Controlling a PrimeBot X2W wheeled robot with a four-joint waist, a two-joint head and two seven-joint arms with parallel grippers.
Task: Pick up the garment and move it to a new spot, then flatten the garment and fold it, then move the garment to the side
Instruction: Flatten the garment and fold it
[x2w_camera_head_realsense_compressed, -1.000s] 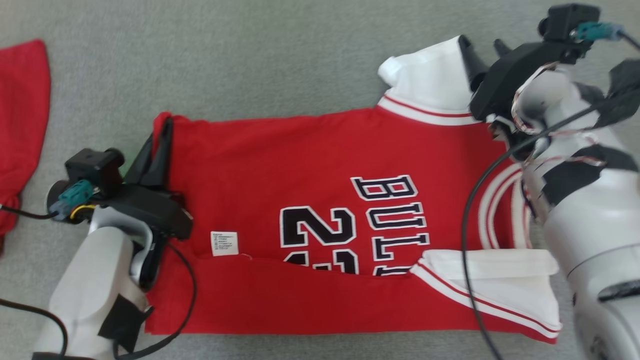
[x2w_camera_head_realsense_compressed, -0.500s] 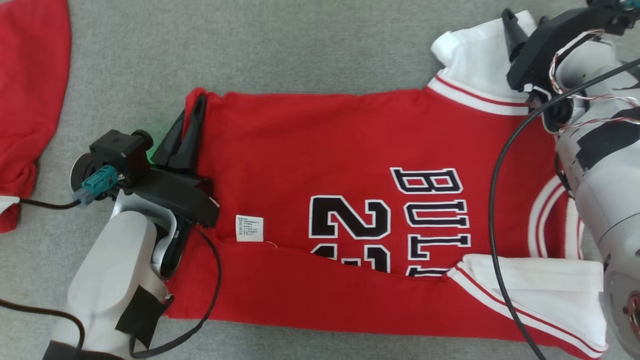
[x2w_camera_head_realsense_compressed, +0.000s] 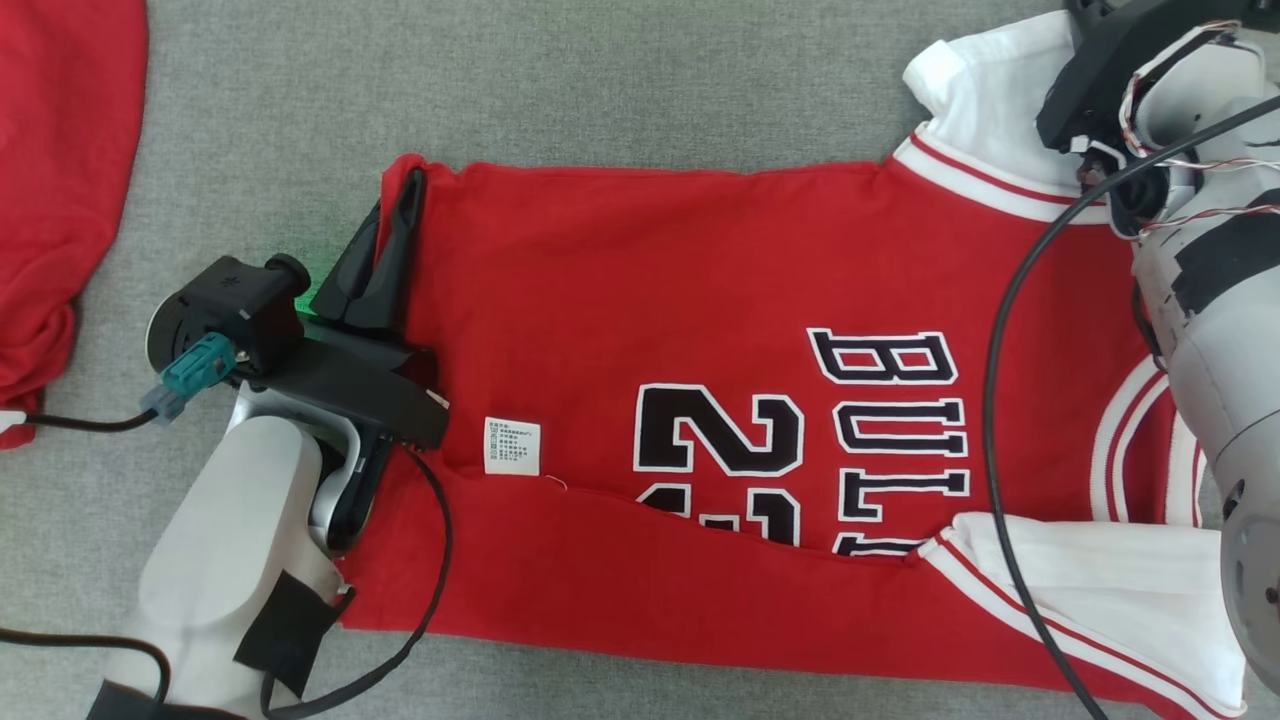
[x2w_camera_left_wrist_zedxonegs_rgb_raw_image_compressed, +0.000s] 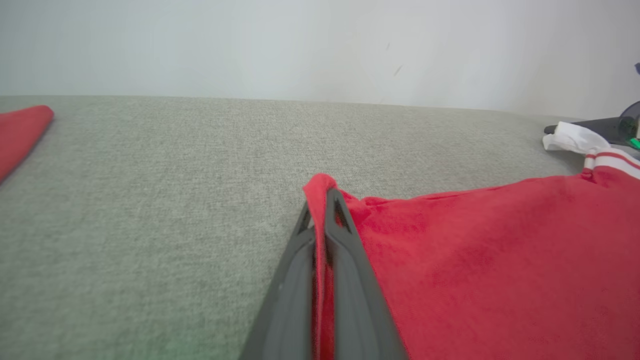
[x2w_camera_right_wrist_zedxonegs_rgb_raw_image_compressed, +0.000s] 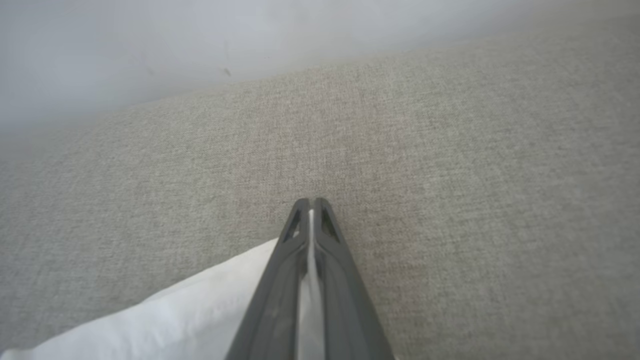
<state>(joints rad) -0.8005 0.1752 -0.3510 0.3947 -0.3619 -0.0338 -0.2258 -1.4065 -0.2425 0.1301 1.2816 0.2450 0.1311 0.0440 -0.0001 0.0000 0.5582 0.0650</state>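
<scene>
Garment (x2w_camera_head_realsense_compressed: 620, 290) lies spread across the grey fabric surface (x2w_camera_head_realsense_compressed: 600, 90) — a red jersey with its black lettering face up and its near edge folded over part of the number. Left gripper (x2w_camera_left_wrist_zedxonegs_rgb_raw_image_compressed: 325, 196) is clamped on the jersey's far hem corner, with the fabric pinched between its closed fingers. Right gripper (x2w_camera_right_wrist_zedxonegs_rgb_raw_image_compressed: 311, 204) is clenched on the white sleeve (x2w_camera_right_wrist_zedxonegs_rgb_raw_image_compressed: 200, 295) at the far shoulder — a sliver of white shows between its fingers. A second red textile (x2w_camera_head_realsense_compressed: 60, 150) lies well apart at the left.
</scene>
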